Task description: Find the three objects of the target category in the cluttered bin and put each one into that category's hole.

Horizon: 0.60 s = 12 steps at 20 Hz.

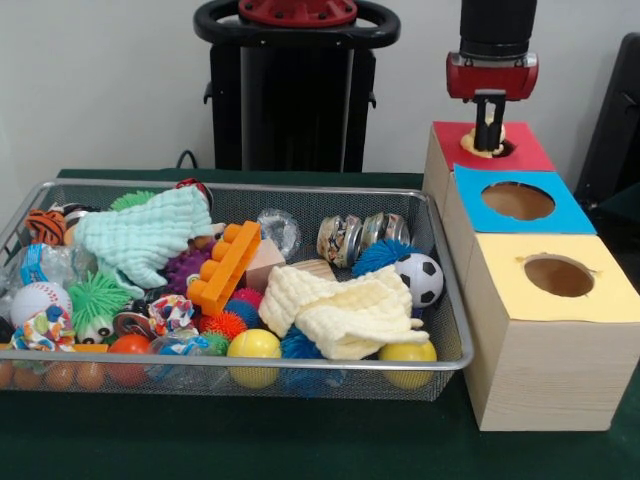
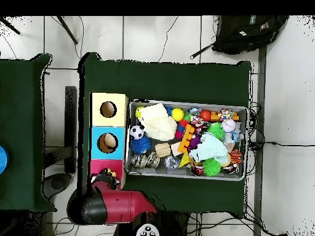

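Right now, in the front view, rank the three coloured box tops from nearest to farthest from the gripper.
1. Red top: directly under the gripper, at its hole.
2. Blue top: the middle box, next toward the camera.
3. Yellow top: closest to the camera, farthest from the gripper.

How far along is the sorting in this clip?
Done: nothing can be confirmed; what the holes hold is hidden. In hand: the gripper is at the red hole, with something pale yellow at its tips. Left: the wire bin is full of clutter, so searching likely continues.
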### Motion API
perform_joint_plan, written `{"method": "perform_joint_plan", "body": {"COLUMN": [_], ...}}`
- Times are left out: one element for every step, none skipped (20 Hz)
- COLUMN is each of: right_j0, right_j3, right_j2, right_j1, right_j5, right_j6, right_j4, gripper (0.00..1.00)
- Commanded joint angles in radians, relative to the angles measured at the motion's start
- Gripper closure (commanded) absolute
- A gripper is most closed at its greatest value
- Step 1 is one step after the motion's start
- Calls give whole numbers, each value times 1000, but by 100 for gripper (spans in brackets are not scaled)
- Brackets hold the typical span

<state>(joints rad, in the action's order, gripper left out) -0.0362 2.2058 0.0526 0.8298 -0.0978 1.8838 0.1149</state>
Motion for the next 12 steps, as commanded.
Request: {"method": "perform_joint_plan", "body": {"right_j0": [8, 9, 12, 15, 19, 21, 24, 26, 26, 27, 26, 27], "right_j3": [-18, -23, -31, -36, -38, -42, -50, -55, -62, -65, -70, -71], "right_j2": [-53, -55, -57, -58, -57, -57, -57, -57, -60, -60, -62, -62], "right_j1": [-134, -144, -161, -172, -190, -201, -220, -231, -248, -255, -266, -270], "right_j5": [38, 45, 61, 71, 96, 107, 126, 136, 149, 154, 162, 164], "right_j6": [119, 116, 113, 110, 110, 108, 106, 105, 104, 102, 101, 99], "right_j4": [-51, -53, -57, -59, -65, -67, -70, -72, -74, -74, -75, -75], "gripper": [100, 100, 100, 100, 100, 100, 100, 100, 100, 100, 100, 100]}}
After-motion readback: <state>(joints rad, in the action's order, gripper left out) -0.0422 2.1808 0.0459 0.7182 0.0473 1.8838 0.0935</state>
